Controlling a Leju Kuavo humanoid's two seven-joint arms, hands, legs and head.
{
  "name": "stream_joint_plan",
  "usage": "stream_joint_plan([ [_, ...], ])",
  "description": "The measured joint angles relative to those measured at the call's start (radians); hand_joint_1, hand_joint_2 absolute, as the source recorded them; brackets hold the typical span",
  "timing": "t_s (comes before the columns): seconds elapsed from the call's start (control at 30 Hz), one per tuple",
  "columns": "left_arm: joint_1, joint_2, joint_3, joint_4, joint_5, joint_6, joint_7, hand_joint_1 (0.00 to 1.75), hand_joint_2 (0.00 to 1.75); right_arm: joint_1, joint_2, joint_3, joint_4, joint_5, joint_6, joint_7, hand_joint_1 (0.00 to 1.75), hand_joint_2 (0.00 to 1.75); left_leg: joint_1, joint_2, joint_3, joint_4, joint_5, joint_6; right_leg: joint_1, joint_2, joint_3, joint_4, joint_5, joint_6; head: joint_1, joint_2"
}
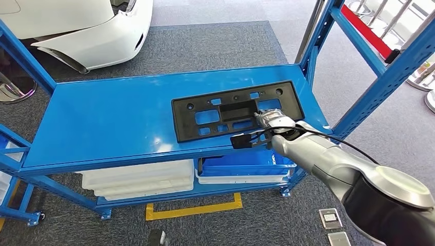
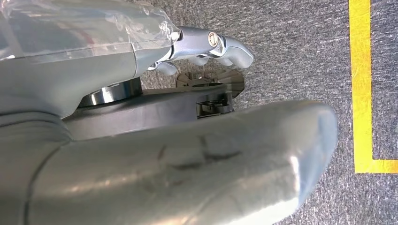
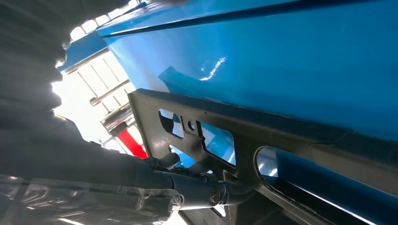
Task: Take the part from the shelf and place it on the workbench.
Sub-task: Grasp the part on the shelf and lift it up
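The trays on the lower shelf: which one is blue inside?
The right tray, under the black part and the right hand. The left tray is all white.

Floor: grey carpet point(image 1: 215, 46), marked with yellow tape point(image 1: 195, 210).
Furniture: white car body point(image 1: 87, 31) parked beyond.

Wide bare blue shelf point(image 1: 113, 118) left of the black part point(image 1: 236, 110); open room there from the front edge. Uprights point(image 1: 382, 84) at the right corner close beside the part's right end, hemming that side. Right hand point(image 1: 274, 123) already over the part's front right, fingers point(image 3: 206, 194) at the right side of its central recess, cable point(image 1: 328, 137) trailing along the arm. Below, white trays point(image 1: 143, 179) and a blue bin point(image 1: 246, 166) filling the lower level. White car bumper point(image 1: 97, 36) beyond the back left. Left hand point(image 2: 206, 47) low over grey carpet, near yellow floor tape point(image 2: 361, 89).
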Motion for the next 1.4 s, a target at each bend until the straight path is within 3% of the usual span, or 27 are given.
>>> stream_joint_plan([
  [0.1, 0.0, 0.0, 0.0, 0.0, 0.0, 0.0, -0.004, 0.0, 0.0, 0.004, -0.012, 0.006, 0.005, -0.002, 0.002, 0.005, 1.33, 1.75, 0.0, 0.0, 0.003, 0.0, 0.0, 0.0, 0.0, 0.0, 0.003, 0.0, -0.001, 0.001, 0.0, 0.0],
  [0.27, -0.001, 0.0, 0.0, 0.0, -0.001, 0.0, -0.005, 0.0, 0.0, 0.006, -0.03, 0.011, 0.009, 0.001, 0.0, 0.008, 1.75, 1.75, 0.0, 0.0, 0.015, -0.001, -0.005, 0.001, 0.0, 0.0, 0.016, -0.001, -0.007, 0.001, -0.001, 0.0],
  [1.4, -0.004, -0.004, 0.0, 0.0, -0.004, 0.011, 0.005, 0.0, 0.0, 0.007, -0.053, 0.018, 0.021, 0.014, -0.025, -0.012, 1.75, 1.75, 0.0, 0.0, 0.024, -0.002, -0.007, 0.002, 0.0, 0.0, 0.025, -0.001, -0.009, 0.003, 0.0, 0.0],
])
